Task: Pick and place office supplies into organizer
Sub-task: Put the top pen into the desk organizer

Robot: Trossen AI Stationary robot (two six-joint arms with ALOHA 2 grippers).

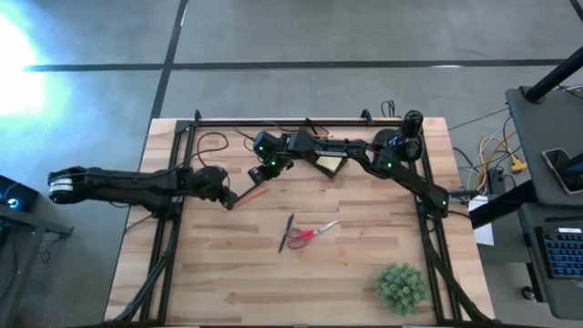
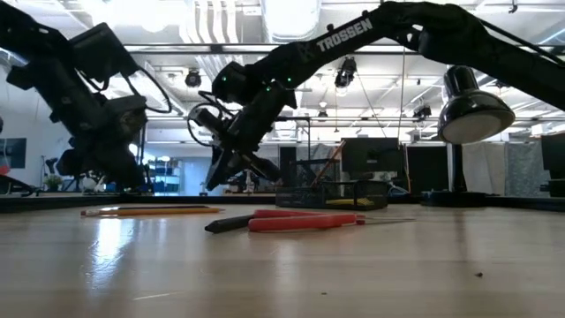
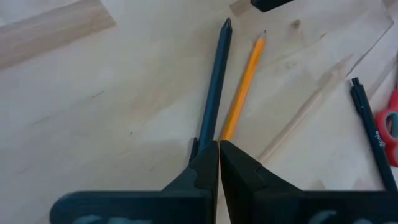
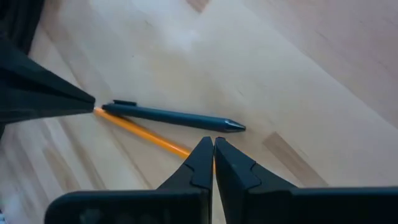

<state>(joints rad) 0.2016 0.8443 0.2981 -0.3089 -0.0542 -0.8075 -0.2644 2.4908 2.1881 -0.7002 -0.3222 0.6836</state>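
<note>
scissors (image 3: 390,124) cut off by frame edge

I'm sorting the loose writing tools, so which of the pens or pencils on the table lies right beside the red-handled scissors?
The thin black pen, lying mid-table against the red-handled scissors. The orange pencil and dark blue-grey pen lie together farther off, by the left pincer.

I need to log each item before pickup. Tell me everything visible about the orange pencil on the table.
The orange pencil is a thin, plain orange stick with a sharpened tip, apparently wood. It lies flat on the bare wooden table, unheld, close beside a dark blue pen, the two forming a narrow V and meeting or nearly meeting at one end. The shut left gripper sits at that end; the shut right gripper hovers just above the other. Neither touches the pencil.
</note>
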